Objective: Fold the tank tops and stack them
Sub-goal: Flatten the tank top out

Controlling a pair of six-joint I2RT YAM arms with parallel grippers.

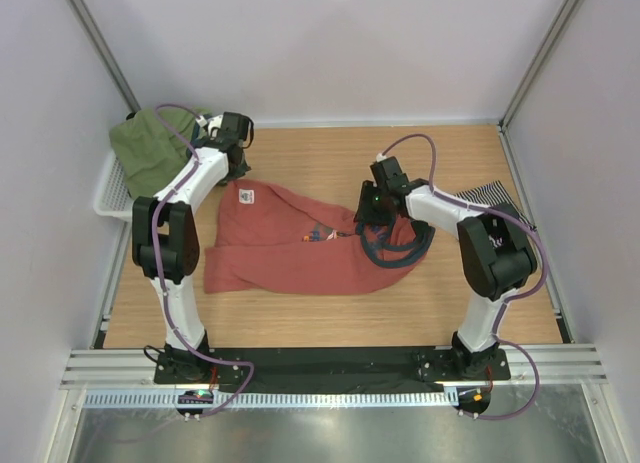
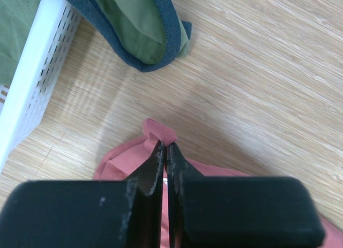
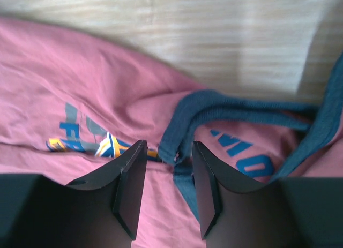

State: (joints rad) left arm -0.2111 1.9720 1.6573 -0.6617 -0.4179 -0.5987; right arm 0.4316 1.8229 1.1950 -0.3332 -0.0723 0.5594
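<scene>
One top is plainly unfolded. From above, the salmon-red cloth tank top with dark teal trim (image 1: 280, 248) lies rumpled just right of the white slatted plastic basket (image 1: 108, 198). The black-and-white striped tank top (image 1: 488, 193) peeks out well apart from the basket, too hidden behind the right arm to judge its folding. Folding the salmon top and stacking the two likely remain.

The left gripper (image 1: 240, 168) reaches down beside the basket at the salmon top's far corner. The right gripper (image 1: 370, 218) bends low over its neckline.

In the left wrist view, the jaws are pressed together at the hem corner; whether cloth is nipped I cannot tell.

In the right wrist view, the jaws stand partly apart, straddling the teal trim strap (image 3: 214, 106) and clamping nothing.
</scene>
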